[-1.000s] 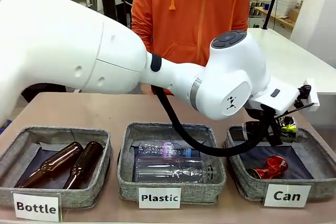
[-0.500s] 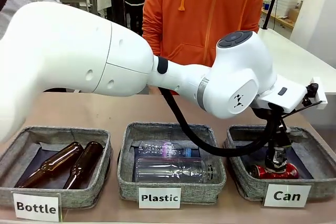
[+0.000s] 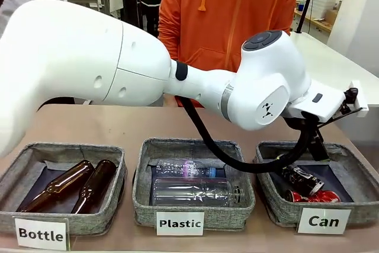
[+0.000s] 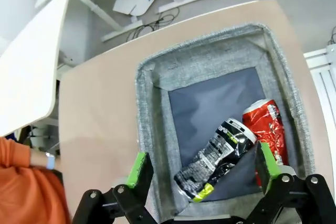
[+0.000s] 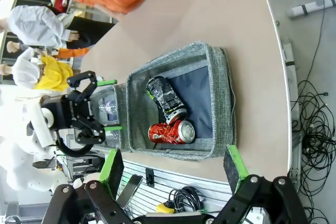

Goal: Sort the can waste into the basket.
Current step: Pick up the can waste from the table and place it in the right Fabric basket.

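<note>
left gripper (image 4: 202,174) spread wide above the basket (image 4: 149,85), nothing pinched. black can (image 4: 218,158) lies inside with the red can (image 4: 270,129) beside it, probably touching. right gripper (image 5: 173,174) also spread, empty.

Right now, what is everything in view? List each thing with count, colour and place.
Black can: one, black with print, lying in the Can basket, partly propped against the red can.
Red can: one, shiny red, crushed, in the same basket.
Can basket: one, grey woven, robot's right end of the row.
Plastic basket: one, grey, middle.
Clear bottles: two, in the Plastic basket.
Bottle basket: one, grey, robot's left end.
Brown bottles: two, in the Bottle basket.
Table: one, tan.
Person: orange hoodie, far side.
Left gripper: open above the Can basket.
Right gripper: open, off the table's edge.
</note>
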Available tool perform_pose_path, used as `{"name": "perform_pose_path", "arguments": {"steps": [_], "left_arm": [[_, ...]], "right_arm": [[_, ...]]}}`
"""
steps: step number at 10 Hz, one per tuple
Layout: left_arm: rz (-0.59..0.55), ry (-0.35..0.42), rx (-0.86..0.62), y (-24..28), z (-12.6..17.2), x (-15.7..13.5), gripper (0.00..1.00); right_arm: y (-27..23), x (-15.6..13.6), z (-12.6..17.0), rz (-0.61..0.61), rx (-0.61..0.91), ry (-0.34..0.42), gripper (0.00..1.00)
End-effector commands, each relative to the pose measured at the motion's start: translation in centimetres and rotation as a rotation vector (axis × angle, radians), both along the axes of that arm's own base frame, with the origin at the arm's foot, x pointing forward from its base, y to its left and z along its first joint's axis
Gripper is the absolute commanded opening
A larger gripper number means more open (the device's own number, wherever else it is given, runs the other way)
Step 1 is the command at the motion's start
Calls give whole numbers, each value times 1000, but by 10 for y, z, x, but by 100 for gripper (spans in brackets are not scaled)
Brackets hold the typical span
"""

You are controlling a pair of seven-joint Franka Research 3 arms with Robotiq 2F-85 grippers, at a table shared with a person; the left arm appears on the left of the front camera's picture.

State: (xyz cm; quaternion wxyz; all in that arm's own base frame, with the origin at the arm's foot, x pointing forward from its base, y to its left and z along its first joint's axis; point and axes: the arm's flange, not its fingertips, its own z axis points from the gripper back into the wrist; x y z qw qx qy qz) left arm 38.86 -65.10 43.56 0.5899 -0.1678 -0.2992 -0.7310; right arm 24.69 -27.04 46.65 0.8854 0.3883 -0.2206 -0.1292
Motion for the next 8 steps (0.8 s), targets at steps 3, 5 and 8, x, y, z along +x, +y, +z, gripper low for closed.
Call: {"name": "perform_pose_path", "arguments": {"steps": [3,5,8], "left_arm": [[67,92,-14,88,64,-11,100],[267,184,-11,173,105,-3,100],[602,352,-63,301,135,-8,100]], "right_arm": [[0,0,0,0,0,0,100],[49,42,-1,195,99,-41,100],[127,93,-12,405,172,-5,100]]}}
